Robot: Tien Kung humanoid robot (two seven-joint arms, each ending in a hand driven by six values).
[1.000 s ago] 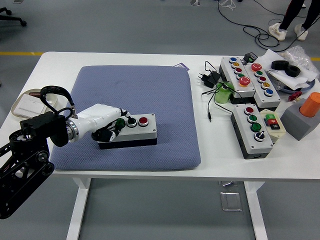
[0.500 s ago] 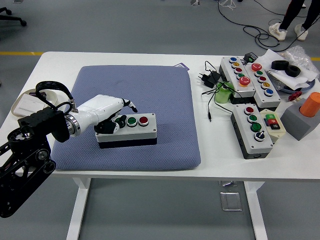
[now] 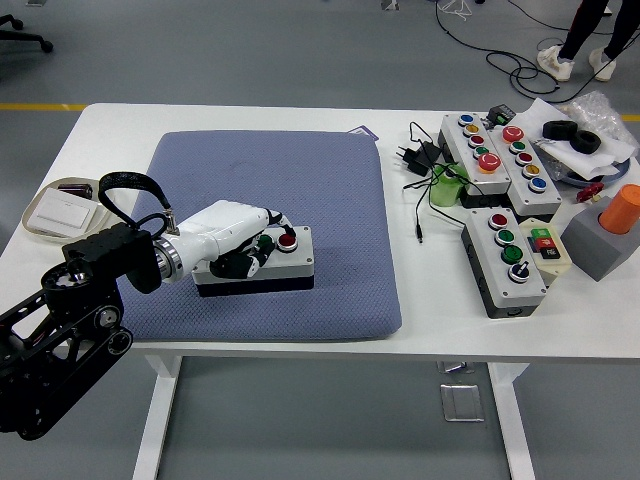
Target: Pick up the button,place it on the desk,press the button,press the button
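Reaching in from left, left hand [image 3: 240,245] is laid over left part of button box [image 3: 262,262], fingers curled down, thumb tip by green button [image 3: 265,240]; nothing is gripped. Index fingertip is over edge of red button. Box is placed on blue pad [image 3: 300,180], near its front edge. More button boxes [image 3: 505,260] are seen far right of pad.

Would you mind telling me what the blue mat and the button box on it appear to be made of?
Blue mat: likely woven fabric over padding, given its dotted matte weave and soft rounded edges. Button box: probably moulded plastic, with a smooth matte grey lid on a black base.
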